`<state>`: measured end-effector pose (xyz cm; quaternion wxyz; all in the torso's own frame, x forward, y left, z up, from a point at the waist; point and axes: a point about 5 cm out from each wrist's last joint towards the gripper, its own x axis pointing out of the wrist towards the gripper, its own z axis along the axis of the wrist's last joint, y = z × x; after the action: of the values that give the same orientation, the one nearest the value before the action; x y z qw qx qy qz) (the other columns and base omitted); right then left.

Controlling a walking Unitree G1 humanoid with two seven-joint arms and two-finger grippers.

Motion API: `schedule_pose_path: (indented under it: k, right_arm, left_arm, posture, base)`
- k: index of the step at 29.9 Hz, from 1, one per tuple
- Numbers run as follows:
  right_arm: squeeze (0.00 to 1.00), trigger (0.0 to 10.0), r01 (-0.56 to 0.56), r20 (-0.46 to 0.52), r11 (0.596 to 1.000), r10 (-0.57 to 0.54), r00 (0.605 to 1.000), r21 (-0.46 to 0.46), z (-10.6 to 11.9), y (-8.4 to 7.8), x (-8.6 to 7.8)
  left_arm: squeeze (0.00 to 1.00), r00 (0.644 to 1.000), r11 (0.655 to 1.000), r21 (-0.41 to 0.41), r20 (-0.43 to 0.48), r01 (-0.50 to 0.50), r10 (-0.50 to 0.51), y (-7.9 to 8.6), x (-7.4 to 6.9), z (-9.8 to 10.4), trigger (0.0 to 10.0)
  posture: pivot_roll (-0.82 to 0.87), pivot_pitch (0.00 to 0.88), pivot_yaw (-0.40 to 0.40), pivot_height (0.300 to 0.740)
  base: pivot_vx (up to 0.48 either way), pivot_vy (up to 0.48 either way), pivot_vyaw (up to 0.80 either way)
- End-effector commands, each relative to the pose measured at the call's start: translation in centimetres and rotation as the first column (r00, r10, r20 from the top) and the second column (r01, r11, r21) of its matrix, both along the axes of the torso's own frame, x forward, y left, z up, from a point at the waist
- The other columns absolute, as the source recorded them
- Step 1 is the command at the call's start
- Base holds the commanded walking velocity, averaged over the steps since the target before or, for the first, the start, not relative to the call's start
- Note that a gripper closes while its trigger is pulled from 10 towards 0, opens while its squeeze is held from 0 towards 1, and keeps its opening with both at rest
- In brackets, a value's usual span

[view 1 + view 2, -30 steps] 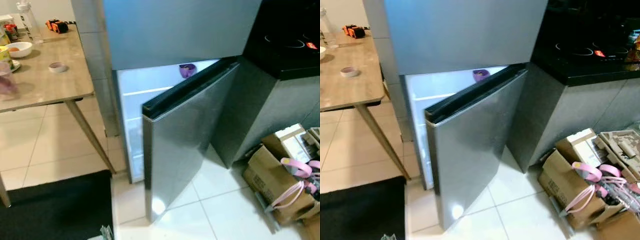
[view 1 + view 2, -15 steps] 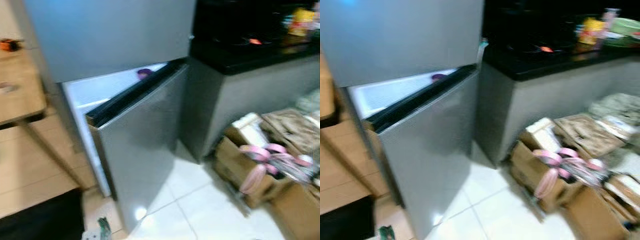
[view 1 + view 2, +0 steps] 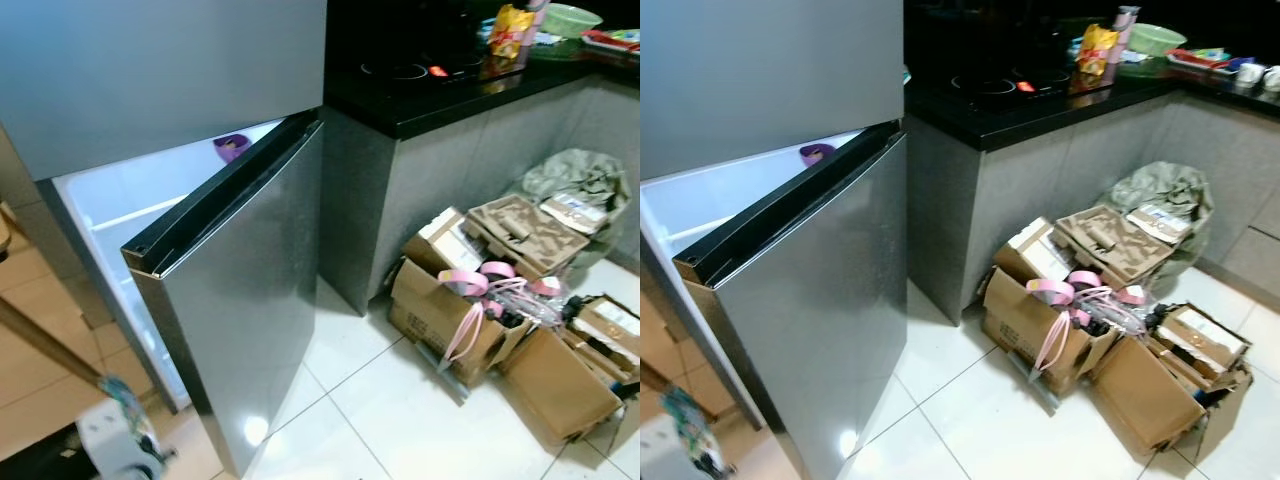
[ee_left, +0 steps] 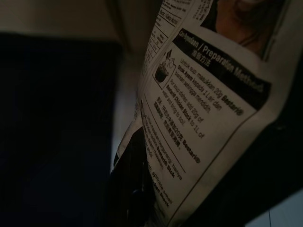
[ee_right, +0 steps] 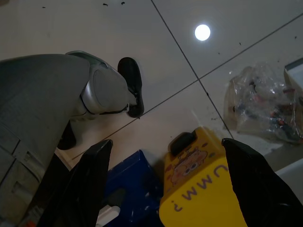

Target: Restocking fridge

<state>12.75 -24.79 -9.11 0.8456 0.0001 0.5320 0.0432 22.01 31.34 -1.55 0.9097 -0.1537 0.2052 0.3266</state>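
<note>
**Desk:** What are you holding, operator?

**Floor:** Your left gripper is clenched on a printed packet. The preparation panel sits close against the wrist camera, and one dark finger lies against the lower edge. In the head view the packet is a pale blur at the bottom left, just beside the foot of the fridge door. Your right gripper hangs low over the floor tiles with its fingers spread and gripping nothing. A yellow pack and a blue box lie beyond them, and I cannot tell if either touches a finger.

**Desk:** What has changed in the last second?

**Floor:** Your view has swung right. The wooden table has slid out at the left. The black counter with its hob, and the cardboard boxes on the floor at its foot, have come in. That shift is the camera, not the goods. The door stands at the same half-open angle. The purple bowl sits where it did on the lit top shelf, near the door's hinged edge.

**Desk:** What does that mean for the restock?

**Floor:** The packet is not yet shelved. You are now looking at the door's outer face. I judge you must come back round its free edge before the left arm can reach in.
</note>
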Motion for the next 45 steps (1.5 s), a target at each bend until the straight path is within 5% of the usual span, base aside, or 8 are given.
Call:
schedule_pose_path:
  k: [1, 7, 14, 28, 38, 40, 41, 45]
  right_arm:
    - [0.0, 10.0, -0.008, -0.01, 1.0, 0.008, 1.0, -0.01, -0.1, -0.3, -0.4]
    - [0.0, 10.0, -0.002, -0.016, 1.0, 0.002, 1.0, -0.011, -0.2, -0.2, -0.8]
    - [0.0, 10.0, 0.005, -0.02, 1.0, -0.005, 1.0, -0.014, -0.3, -0.1, -1.0]
    - [0.0, 10.0, 0.009, -0.014, 1.0, -0.009, 1.0, -0.014, -0.3, 0.0, -0.8]
    - [0.0, 10.0, 0.012, -0.014, 1.0, -0.012, 1.0, -0.028, -0.3, -0.2, -0.8]
    - [0.0, 10.0, 0.012, -0.014, 1.0, -0.012, 1.0, -0.028, -0.3, -0.2, -0.8]
    - [0.0, 10.0, 0.011, -0.014, 0.999, -0.011, 1.0, -0.03, -0.2, -0.2, -0.8]
    - [0.0, 10.0, 0.011, -0.014, 0.999, -0.011, 1.0, -0.032, -0.2, -0.2, -0.8]
  left_arm:
    - [0.0, 0.996, 0.998, 0.042, 0.077, -0.045, 0.042, 1.2, 0.8, 1.6, 10.0]
    - [0.0, 0.967, 1.0, 0.022, 0.253, -0.017, 0.011, 1.8, 4.0, 4.8, 10.0]
    - [0.0, 0.84, 0.968, 0.032, 0.489, 0.251, -0.234, -1.4, 9.8, 9.9, 10.0]
    - [0.0, 0.656, 0.85, 0.086, 0.598, 0.52, -0.461, -5.1, 12.1, 11.9, 10.0]
    - [0.0, 0.367, 0.507, 0.019, 0.667, 0.862, -0.648, -11.5, 10.7, 9.0, 10.0]
    - [0.0, 0.367, 0.507, 0.019, 0.667, 0.862, -0.648, -11.5, 10.7, 9.0, 10.0]
    - [0.0, 0.328, 0.448, 0.005, 0.673, 0.894, -0.663, -12.4, 10.3, 8.5, 10.0]
    - [0.0, 0.294, 0.395, -0.005, 0.674, 0.919, -0.677, -13.2, 10.0, 8.1, 10.0]
  posture:
    - [-0.08, 0.04, -0.003, 0.74]
    - [-0.08, 0.054, 0.005, 0.74]
    - [-0.08, 0.052, 0.008, 0.74]
    - [-0.08, 0.051, 0.009, 0.74]
    - [-0.08, 0.054, 0.008, 0.74]
    - [-0.08, 0.054, 0.008, 0.74]
    - [-0.08, 0.054, 0.008, 0.74]
    - [-0.08, 0.054, 0.008, 0.74]
  base:
    - [0.0, 0.0, 0.0]
    - [0.0, 0.0, 0.0]
    - [0.0, 0.0, 0.0]
    - [0.0, 0.0, 0.0]
    - [0.0, 0.0, 0.0]
    - [0.0, 0.0, 0.0]
    - [0.0, 0.0, 0.0]
    - [0.0, 0.0, 0.0]
